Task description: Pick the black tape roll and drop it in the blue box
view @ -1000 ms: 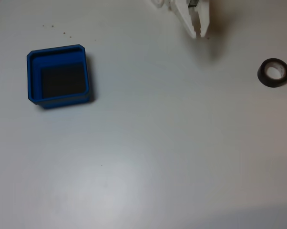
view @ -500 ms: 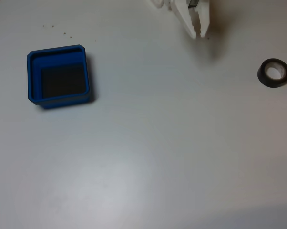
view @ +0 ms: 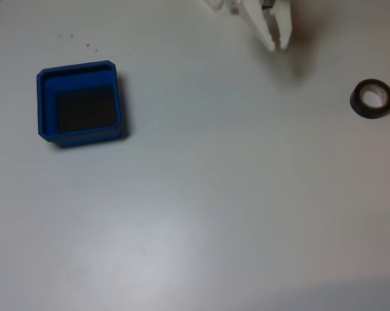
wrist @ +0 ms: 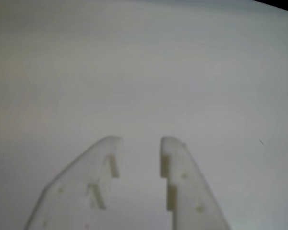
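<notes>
Pincer (view: 279,45) parted, empty, well apart from the black tape roll (view: 372,100).

Bare table (view: 234,194) lies open between black tape roll (view: 372,100) and blue box (view: 80,102); nothing stands between.

White table (view: 201,214), blue box (view: 79,135) left, black tape roll (view: 360,108) right, well apart

The black tape roll (view: 372,99) lies flat at the right, well apart from the open blue box (view: 79,102).
</notes>
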